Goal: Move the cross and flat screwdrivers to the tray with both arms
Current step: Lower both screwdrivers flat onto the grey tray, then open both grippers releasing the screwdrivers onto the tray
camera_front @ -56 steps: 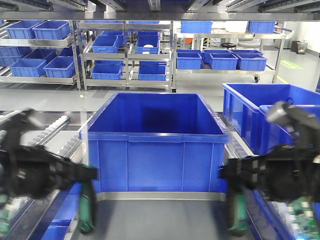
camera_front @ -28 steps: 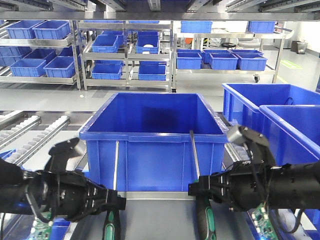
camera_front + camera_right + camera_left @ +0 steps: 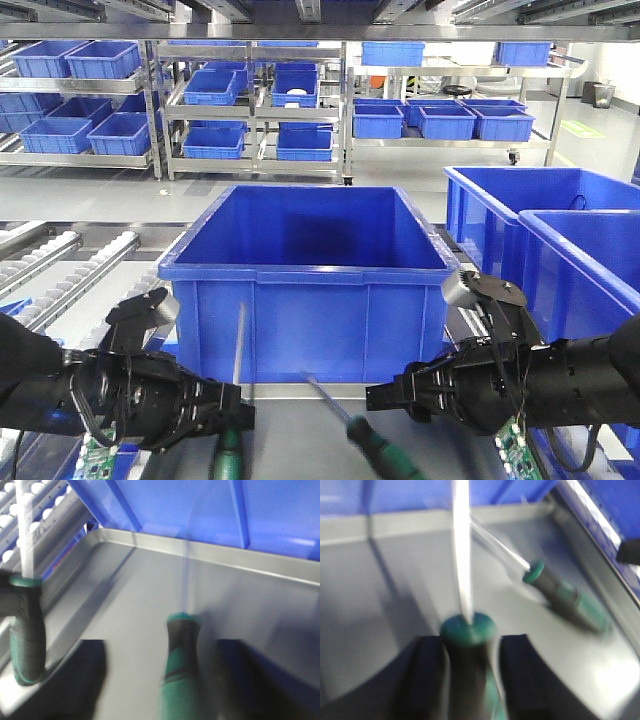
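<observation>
— Left tool is open around its screwdriver, upright on the tray; right tool stands open, its screwdriver lying inside.

— Risk: released upright, the left one could topple, strike the other, or bounce over the rim.

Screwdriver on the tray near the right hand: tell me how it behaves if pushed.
The loose screwdriver has a round handle, so it would probably roll on the smooth tray. Its steel shaft looks stiff, unlikely to flex. The chunky handle likely makes it handle-heavy.
</observation>
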Motion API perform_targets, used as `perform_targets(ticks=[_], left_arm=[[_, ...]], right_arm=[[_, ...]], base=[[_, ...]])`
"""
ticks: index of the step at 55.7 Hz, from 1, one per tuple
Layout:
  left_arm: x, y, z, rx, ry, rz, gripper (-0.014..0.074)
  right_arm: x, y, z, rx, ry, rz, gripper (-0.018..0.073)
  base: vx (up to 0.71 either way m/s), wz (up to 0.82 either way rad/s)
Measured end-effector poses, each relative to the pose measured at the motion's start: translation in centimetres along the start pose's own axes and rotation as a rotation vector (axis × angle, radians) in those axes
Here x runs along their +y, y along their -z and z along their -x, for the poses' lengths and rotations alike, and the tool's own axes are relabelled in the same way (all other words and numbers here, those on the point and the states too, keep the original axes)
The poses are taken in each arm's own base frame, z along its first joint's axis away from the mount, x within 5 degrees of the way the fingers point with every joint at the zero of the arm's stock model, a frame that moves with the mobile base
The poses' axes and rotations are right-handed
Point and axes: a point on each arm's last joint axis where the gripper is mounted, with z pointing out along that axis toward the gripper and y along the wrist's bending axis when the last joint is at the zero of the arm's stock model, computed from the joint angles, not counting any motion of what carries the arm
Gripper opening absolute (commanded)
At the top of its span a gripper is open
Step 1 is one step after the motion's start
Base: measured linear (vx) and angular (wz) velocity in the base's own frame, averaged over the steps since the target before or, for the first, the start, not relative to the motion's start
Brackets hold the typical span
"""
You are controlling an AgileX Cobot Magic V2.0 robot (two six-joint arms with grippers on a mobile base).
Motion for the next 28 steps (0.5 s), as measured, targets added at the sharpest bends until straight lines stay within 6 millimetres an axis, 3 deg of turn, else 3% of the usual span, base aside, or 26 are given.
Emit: perform_targets(ticks=[7,18,22,28], left_arm=[[-0.1,0.0,-0.2,0.023,0.0,-0.015,0.0566],[-0.3,0.0,-0.4,0.042,-0.007,-0.026,0.0569],[-0.5,0.4,-0.4,0.04,-0.026,-0.029,0.0569],[-1.5,2.1,0.0,-0.018,-0.09,-0.033,0.0569]], right_arm=[[0.3,0.0,-0.2,0.019,-0.015,0.03,0.0578],[0.9,0.5,-0.4,0.044,-0.014,0.071,0.0578],[1.4,1.5,-0.1,0.013,0.004,0.072,0.0578],[3.1,4.8,0.7,-0.11,0.069,0.058,0.0572]], base=[[0.0,0.0],[0.0,0.0],[0.0,0.0],[0.0,0.0]])
